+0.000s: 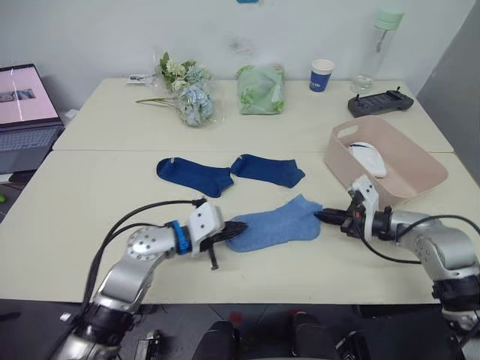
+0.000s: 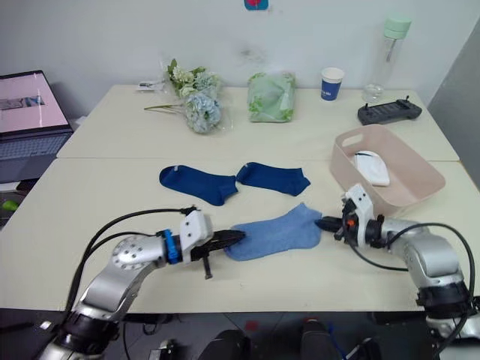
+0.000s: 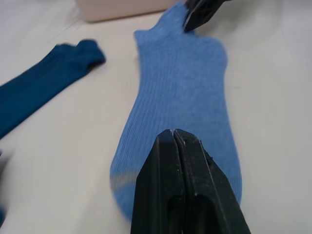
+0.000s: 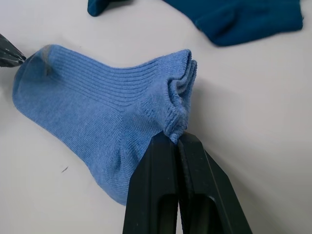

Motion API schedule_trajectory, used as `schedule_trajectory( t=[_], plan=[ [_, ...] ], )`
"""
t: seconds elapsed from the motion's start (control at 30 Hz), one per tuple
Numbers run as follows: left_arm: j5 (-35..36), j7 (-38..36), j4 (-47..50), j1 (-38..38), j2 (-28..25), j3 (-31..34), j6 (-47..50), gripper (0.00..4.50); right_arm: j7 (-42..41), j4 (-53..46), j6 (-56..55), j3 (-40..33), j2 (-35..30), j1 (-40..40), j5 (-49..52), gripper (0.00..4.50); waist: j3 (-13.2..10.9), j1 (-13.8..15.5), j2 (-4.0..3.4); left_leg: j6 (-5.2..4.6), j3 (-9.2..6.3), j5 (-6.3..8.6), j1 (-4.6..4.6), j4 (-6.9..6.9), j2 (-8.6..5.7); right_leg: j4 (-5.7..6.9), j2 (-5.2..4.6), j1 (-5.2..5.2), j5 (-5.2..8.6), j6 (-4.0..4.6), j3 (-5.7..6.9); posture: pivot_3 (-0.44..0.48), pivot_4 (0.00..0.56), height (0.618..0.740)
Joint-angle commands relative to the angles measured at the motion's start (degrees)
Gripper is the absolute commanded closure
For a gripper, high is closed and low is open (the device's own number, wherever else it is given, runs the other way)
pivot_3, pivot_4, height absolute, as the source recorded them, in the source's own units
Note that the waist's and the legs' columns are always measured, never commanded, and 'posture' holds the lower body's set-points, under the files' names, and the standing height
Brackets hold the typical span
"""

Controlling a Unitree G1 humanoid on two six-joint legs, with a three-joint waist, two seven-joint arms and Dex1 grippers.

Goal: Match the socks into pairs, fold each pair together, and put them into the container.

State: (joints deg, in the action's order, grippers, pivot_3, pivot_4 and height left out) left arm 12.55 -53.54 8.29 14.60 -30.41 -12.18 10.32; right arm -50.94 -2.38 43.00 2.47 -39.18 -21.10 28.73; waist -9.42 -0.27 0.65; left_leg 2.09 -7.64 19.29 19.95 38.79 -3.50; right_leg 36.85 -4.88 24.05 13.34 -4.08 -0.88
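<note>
A light blue sock lies flat on the table near its front edge, and its cuff shows more than one layer. My left gripper is shut, its tips resting on the toe end with no fabric seen between them. My right gripper is shut on the bunched cuff. Two dark navy socks lie side by side just behind. The pale pink container stands at the right with a white sock inside.
Along the back of the table are a bunch of flowers, a pale green bag, a blue paper cup, a bottle and a black controller. A laptop sits at the far left.
</note>
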Motion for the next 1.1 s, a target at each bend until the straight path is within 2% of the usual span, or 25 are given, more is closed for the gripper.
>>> schedule_trajectory(
  t=[0.03, 0.17, 0.37, 0.5, 0.67, 0.8, 0.93, 1.03, 1.1],
  plan=[
    [0.17, -0.72, -1.40, 2.14, 1.22, -1.39, 2.13, 4.50, -2.37, 0.57, -1.30, 0.27, -0.36, -0.84, -0.48, 4.48, 0.00, -0.02, 0.00, 0.00, -0.01, 0.00, 0.01, -0.01, 0.01, 0.00, 0.00, 0.01, 0.00, 0.00, 0.00, 0.000, 0.150, 0.740],
    [-2.85, -1.00, -9.36, 7.63, 4.99, -5.26, 1.72, 4.50, -3.90, -0.43, 0.53, -0.40, -0.58, -1.85, 0.80, 4.48, 0.00, -0.06, 0.00, 0.02, -0.03, -0.01, 0.03, 0.00, 0.00, 0.02, 0.00, 0.05, -0.01, 0.01, -0.05, 0.000, 0.150, 0.740],
    [-6.76, -1.08, -14.98, 8.94, 6.28, -8.68, 1.99, 4.50, -4.03, -5.39, 5.03, -2.27, -0.19, -1.79, 4.76, 4.48, 0.00, -0.14, -0.01, 0.02, -0.07, -0.01, 0.03, 0.00, 0.03, 0.03, 0.01, 0.07, -0.01, -0.01, -0.04, 0.000, 0.150, 0.740],
    [-10.12, -0.25, -17.50, 8.34, 6.08, -10.77, 1.19, 4.50, -4.29, -13.44, 17.86, -6.23, 0.65, -2.58, 18.60, 4.48, 0.04, 0.01, -0.01, 0.02, -0.11, -0.01, -0.01, 0.04, 0.06, 0.02, -0.05, -0.02, -0.01, -0.01, -0.05, 0.000, 0.150, 0.740],
    [-10.02, -0.85, -16.71, 7.52, 5.86, -10.60, 0.74, 4.50, 4.26, -15.69, 24.55, -10.42, 7.50, -5.07, 27.94, 4.48, 0.13, 0.06, 0.02, 0.00, -0.14, 0.00, -0.06, 0.04, 0.06, 0.03, -0.06, -0.07, -0.01, -0.01, -0.04, 0.000, 0.150, 0.740],
    [-8.85, 0.29, -14.81, 7.05, 5.94, -8.29, 0.39, 4.50, 7.85, -16.37, 25.17, -8.25, 10.99, -5.28, 28.18, 4.48, 0.13, 0.06, 0.01, 0.00, -0.12, -0.01, -0.04, 0.04, 0.06, 0.03, -0.06, -0.01, -0.01, -0.01, -0.06, 0.000, 0.150, 0.740],
    [-4.57, -0.09, -7.55, 5.98, 3.82, -3.65, 5.20, 4.50, 7.99, -15.32, 22.98, -5.23, 11.41, -5.21, 25.19, 4.48, 0.13, -0.22, 0.01, 0.00, -0.11, -0.01, -0.02, 0.04, 0.06, 0.06, -0.05, 0.03, -0.01, -0.01, -0.07, 0.000, 0.150, 0.740],
    [0.79, -2.80, 2.33, 3.60, -2.34, 1.24, 13.57, 4.50, 7.48, -13.84, 19.81, -1.13, 10.69, -6.81, 20.55, 4.48, 0.11, -0.99, 0.00, 0.00, -0.11, 0.00, 0.00, 0.01, 0.07, 0.12, 0.03, 0.10, -0.01, -0.01, -0.06, 0.000, 0.150, 0.740],
    [1.91, -4.11, 6.73, 2.33, -6.81, 3.09, 16.31, 4.50, 7.22, -13.17, 19.03, 1.29, 10.39, -7.97, 18.47, 4.48, 0.10, -1.43, -0.02, -0.01, -0.12, 0.00, 0.00, -0.02, 0.08, 0.13, 0.05, 0.11, -0.01, -0.01, -0.05, 0.000, 0.150, 0.740]
  ],
)
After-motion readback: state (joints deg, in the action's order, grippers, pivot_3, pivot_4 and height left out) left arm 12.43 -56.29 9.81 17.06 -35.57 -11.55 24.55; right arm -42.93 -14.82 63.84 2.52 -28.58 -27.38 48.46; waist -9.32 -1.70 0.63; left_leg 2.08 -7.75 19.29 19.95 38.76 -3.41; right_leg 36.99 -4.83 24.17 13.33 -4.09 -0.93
